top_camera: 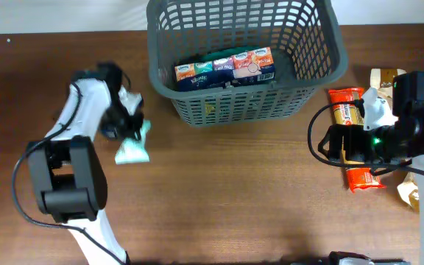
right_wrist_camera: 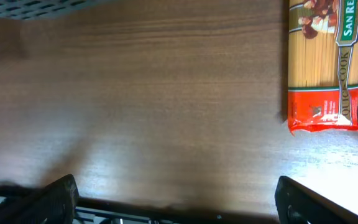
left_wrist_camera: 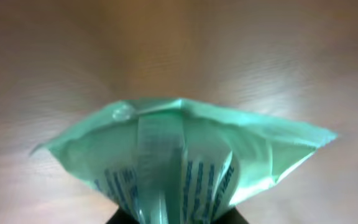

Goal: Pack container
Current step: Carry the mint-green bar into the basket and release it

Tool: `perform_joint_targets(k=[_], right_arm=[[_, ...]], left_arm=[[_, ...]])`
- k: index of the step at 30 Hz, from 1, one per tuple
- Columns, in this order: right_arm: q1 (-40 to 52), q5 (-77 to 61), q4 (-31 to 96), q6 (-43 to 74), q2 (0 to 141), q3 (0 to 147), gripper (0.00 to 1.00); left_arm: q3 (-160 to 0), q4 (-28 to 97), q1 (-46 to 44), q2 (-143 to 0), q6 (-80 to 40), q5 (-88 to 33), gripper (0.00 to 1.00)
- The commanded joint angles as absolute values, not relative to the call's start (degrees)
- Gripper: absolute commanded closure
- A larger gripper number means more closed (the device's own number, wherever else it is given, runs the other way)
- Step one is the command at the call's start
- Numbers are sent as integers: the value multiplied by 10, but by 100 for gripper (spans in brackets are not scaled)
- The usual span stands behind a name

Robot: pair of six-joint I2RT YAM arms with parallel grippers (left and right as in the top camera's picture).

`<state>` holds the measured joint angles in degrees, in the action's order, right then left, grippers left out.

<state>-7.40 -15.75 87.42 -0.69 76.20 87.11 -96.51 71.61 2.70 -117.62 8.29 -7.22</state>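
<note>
1. table: brown wood-grain surface carrying all the items.
2. container: dark grey slotted basket, upright at the far middle of the table, between the two arms.
3. pasta packet: red and yellow, lying flat to the right of the container and partly hidden under the right arm. the right gripper hangs over bare wood just beside it, fingers spread wide with nothing between them.
4. tissue packs: a row of small printed packs on the container floor, against its near wall.
5. green packet: near the container's near left corner, outside it. the left gripper pinches it around the middle. whether the packet rests on the wood cannot be told.
</note>
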Motion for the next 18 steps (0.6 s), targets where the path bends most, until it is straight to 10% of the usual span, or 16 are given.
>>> perform_joint_targets(k=[1, 18], right_arm=[[-71, -163, 874, -12, 755, 881, 1], [-71, -163, 875, -12, 755, 881, 1]], left_arm=[[-1106, 754, 48, -1142, 67, -81, 98], [-1596, 681, -73, -1134, 318, -185, 98]])
